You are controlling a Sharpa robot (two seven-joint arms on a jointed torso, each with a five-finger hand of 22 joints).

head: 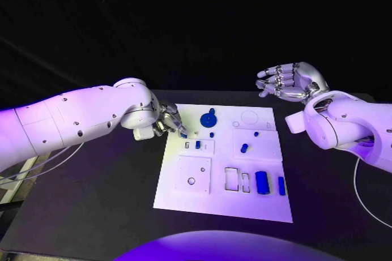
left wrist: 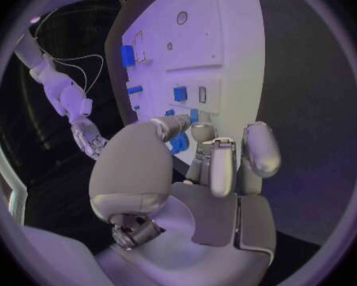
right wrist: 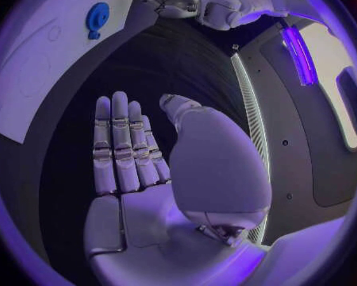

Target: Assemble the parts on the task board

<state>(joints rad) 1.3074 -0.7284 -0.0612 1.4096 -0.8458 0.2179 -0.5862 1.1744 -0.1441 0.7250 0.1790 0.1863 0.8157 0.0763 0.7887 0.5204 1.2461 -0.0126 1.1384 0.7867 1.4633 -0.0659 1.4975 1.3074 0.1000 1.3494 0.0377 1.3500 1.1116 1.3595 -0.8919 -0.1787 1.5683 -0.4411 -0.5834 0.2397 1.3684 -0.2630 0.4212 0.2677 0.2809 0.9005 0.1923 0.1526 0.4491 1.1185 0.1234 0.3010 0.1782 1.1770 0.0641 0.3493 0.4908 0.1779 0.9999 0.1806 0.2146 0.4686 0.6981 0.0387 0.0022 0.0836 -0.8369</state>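
Beside left hand [head: 166, 120] fingers [head: 175, 125], small blue part [head: 184, 136], task board [head: 219, 207] edge

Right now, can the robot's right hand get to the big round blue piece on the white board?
Probably yes. The right hand is open, holds nothing and hovers off the task board's far right corner. The round blue part lies near the board's far edge, with nothing between them. The left hand sits close beside it, though.

Left robot hand [head: 167, 120] fingertips' contact unclear
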